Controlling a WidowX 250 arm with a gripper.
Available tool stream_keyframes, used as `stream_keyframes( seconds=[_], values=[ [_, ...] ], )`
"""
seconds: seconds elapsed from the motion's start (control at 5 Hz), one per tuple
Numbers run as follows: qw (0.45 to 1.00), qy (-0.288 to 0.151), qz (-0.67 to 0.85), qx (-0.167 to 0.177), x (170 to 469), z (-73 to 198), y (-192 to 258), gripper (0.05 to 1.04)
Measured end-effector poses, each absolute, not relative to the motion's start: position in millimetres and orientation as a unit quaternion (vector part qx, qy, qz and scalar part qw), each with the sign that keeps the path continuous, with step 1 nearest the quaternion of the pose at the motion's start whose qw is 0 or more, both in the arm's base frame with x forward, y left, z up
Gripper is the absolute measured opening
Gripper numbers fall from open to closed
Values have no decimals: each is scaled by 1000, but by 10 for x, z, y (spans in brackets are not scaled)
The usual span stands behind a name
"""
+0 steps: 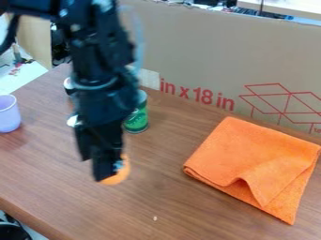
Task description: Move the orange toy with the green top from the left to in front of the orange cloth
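Brown, wood-grained desk (pixel 150 197) runs along the near side of the view, with a small pale speck (pixel 155 218) on it toward the front. Off the desk's near left edge, at the corner of the view, is a dark round object (pixel 11 230).

On the right part of the desk lies an orange cloth (pixel 251 157), folded into a rough square, one corner toward the camera and a raised crease in its near part.

The black arm comes in from the upper left, and the gripper (pixel 100 168) hangs down over the desk, left of the middle. Right at its lower end is a rounded orange thing (pixel 118 178), partly hidden behind it, well apart from the cloth and to its left. The jaws are clamped on that rounded piece, but I cannot tell whether it touches the desk.

Behind the gripper and a little to the right stands a green can (pixel 138 120), upright, its left side partly covered by the arm. Two white bits, an upper one (pixel 68 84) and a lower one (pixel 72 121), show at the arm's left side; what they belong to is mostly hidden. At the left edge stands a light purple cup (pixel 8 114), upright.

Along the back rises a cardboard panel (pixel 194 51) with red lettering and a red line drawing.
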State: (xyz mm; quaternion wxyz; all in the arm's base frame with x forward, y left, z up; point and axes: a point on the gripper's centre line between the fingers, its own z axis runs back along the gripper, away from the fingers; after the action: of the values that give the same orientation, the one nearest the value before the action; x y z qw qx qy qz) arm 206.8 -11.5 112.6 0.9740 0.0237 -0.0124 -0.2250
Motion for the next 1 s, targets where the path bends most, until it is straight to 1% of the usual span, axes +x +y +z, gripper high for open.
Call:
stream_keyframes(
  seconds=[0.2,0.4,0.6,0.8,1.0],
  values=[
    [963,-9,-271,10,2124,1156,-602,639],
    [949,5,-314,-6,2113,957,-1012,639],
    [940,28,-339,5,2169,607,-1196,639],
    [931,21,-366,0,2239,419,-1266,639],
    [926,5,-376,-6,2260,398,-1291,639]
  ],
)
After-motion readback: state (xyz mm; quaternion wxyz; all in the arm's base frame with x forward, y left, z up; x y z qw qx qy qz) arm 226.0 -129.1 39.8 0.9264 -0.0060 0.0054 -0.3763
